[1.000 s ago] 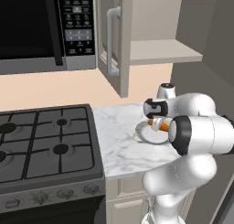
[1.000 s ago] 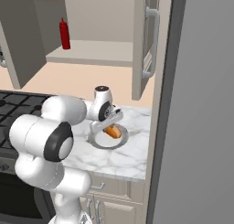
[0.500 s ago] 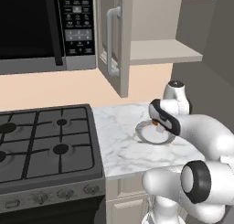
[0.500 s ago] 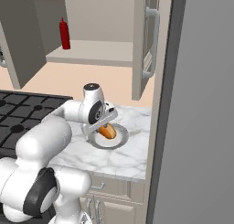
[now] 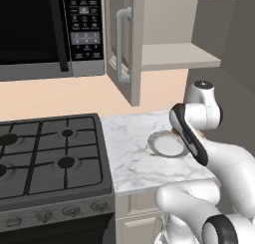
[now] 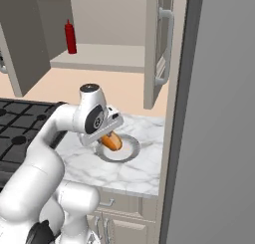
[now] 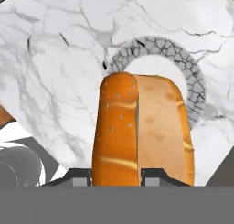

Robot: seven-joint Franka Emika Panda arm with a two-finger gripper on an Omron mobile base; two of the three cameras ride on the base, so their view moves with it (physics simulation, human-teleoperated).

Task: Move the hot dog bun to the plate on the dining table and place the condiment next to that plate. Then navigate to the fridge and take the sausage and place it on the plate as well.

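My gripper (image 6: 107,136) is shut on the hot dog bun (image 6: 111,141), an orange-tan roll held tilted just above a small silvery-grey dish (image 6: 127,152) on the marble counter (image 6: 124,176). In the hand view the bun (image 7: 137,131) rises between the two fingertips of the gripper (image 7: 116,176), with the dish's crackled rim (image 7: 183,67) behind it. The dish (image 5: 167,144) lies bare in the left base view, partly behind my arm. The condiment (image 6: 70,37), a slim red bottle, stands on the open cabinet's shelf (image 6: 99,56). The plate, dining table and sausage are out of view.
A gas stove (image 5: 50,153) adjoins the counter on the left, under a black microwave (image 5: 45,29). An open cabinet door (image 5: 124,44) hangs above the counter. The tall grey fridge side (image 6: 219,113) walls off the right.
The arm has swung into a new pose and the hand has lifted the bun a little off the dish. The dish has stayed in place.
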